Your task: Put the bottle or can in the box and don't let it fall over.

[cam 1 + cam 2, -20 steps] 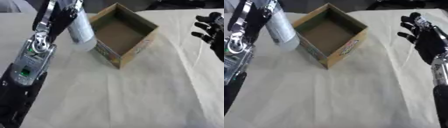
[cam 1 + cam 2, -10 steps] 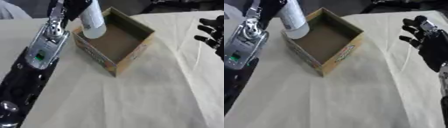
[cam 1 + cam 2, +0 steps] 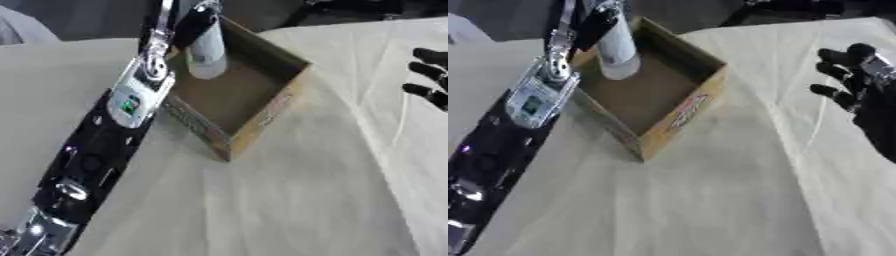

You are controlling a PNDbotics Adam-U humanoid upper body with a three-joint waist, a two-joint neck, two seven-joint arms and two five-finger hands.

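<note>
Gripping the bottle (image 3: 206, 55) by its upper body, the left hand (image 3: 194, 20) is holding it just above the open cardboard box (image 3: 262, 122), base hanging over the left part of the cavity. Bottle looks tall, smooth, probably light: likely tippy, so a high hold is suiting it. Right hand (image 3: 859, 80) is idling at the right, fingers spread, holding nothing.
</note>
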